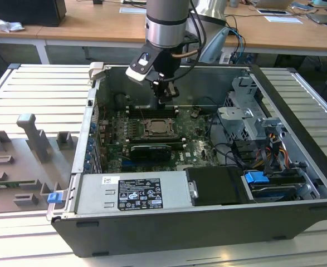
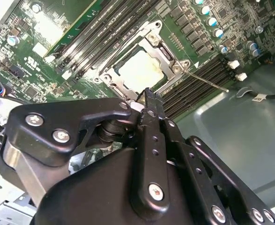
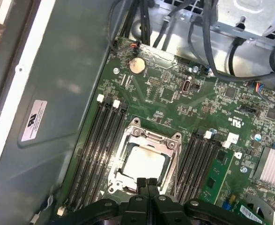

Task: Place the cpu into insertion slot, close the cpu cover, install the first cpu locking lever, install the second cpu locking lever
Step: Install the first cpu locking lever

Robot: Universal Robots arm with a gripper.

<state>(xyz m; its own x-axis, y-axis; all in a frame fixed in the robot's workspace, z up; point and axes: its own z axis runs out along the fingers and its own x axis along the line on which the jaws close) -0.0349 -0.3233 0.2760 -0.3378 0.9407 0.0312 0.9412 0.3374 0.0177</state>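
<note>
While the arm reaches down into the open computer case (image 1: 180, 236) on the slatted counter (image 1: 40, 92), the exterior view places the tool (image 1: 164, 95) above the green board (image 1: 199, 146), over the memory slots (image 1: 152, 111) on the board's far side. The insertion slot (image 1: 162, 129) lies near the board's middle, just beyond a long black card (image 1: 147, 151).

In the second wrist view, the tool (image 2: 146, 96) has its black fingers pressed together with nothing between them, the tips just at one edge of the socket; whether they touch the metal I cannot tell. The cpu (image 2: 141, 70) sits in the slot, its pale face showing through the window of the cpu cover (image 2: 113, 77), which lies flat over it. A thin lever rod (image 2: 207, 80) juts from one corner out across the neighbouring memory slots (image 2: 193, 89).

In the first wrist view, the closed fingertips of the tool (image 3: 147, 182) overlap the nearest edge of the cpu cover (image 3: 151, 139). The cpu (image 3: 144, 164) rests inside, flanked by memory slots (image 3: 97, 150) on both sides.
</note>
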